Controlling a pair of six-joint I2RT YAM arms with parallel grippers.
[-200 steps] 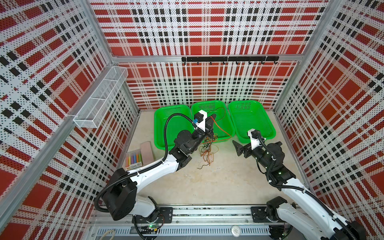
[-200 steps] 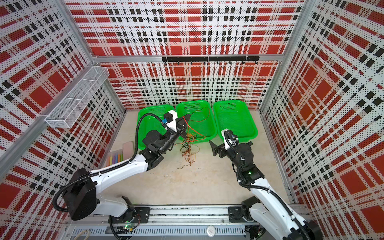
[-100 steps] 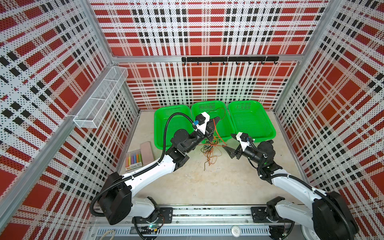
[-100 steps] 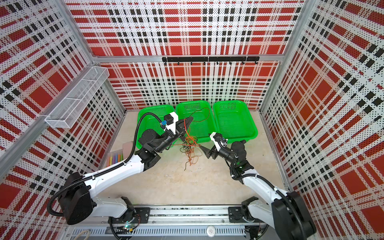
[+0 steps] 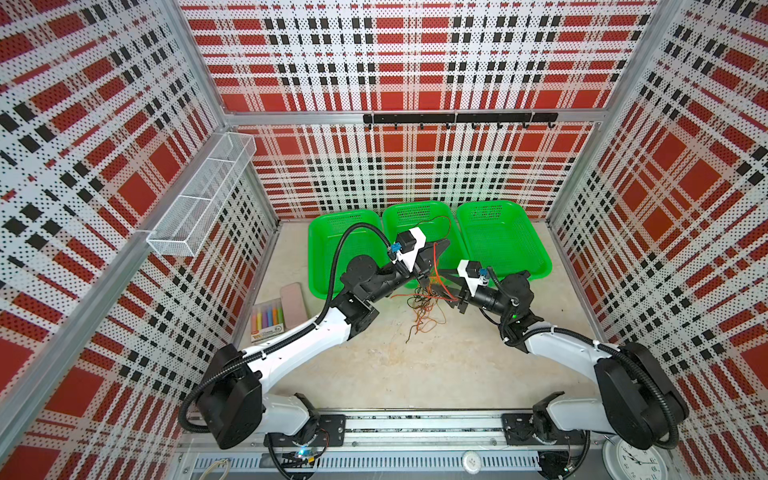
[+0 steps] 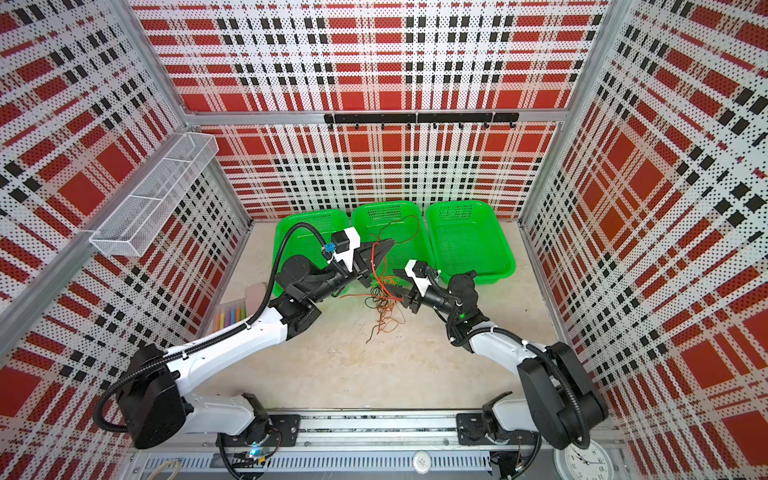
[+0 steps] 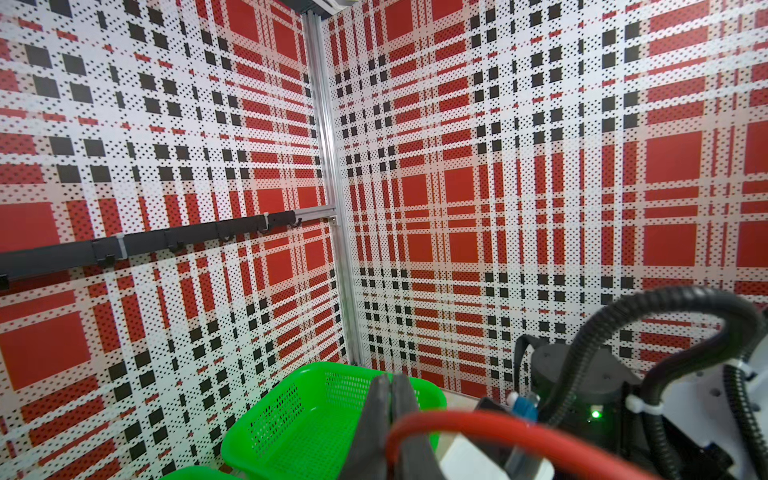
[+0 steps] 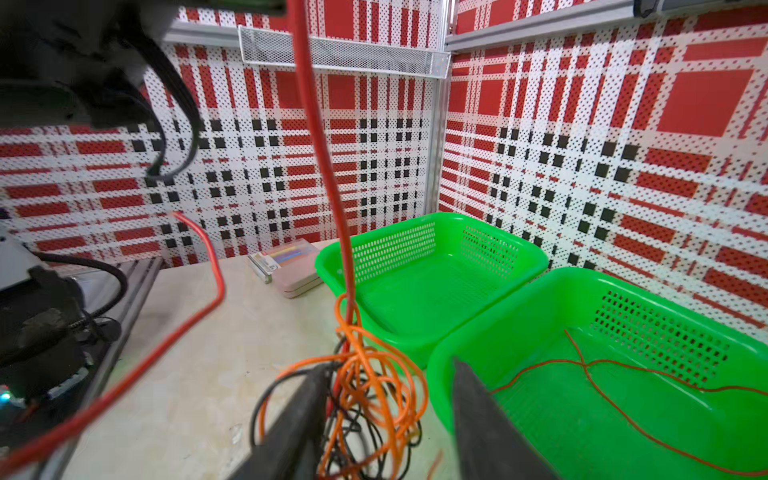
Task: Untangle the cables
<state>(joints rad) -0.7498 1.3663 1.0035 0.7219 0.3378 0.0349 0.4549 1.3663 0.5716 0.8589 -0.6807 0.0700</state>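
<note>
My fingers (image 8: 478, 419) are matt black plastic. The cables (image 8: 365, 374) carry smooth, glossy insulation. The baskets (image 8: 395, 249) are glossy perforated plastic. The tabletop (image 8: 249, 332) is matt and stone-like.

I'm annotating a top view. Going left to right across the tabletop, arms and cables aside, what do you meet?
Chalk box → pink case → leftmost green basket → middle green basket → rightmost green basket.

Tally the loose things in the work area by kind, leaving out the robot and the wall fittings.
green baskets: 3
cable tangle: 1 (separate strands too knotted to count)
chalk box: 1
pink case: 1
Total: 6
</note>
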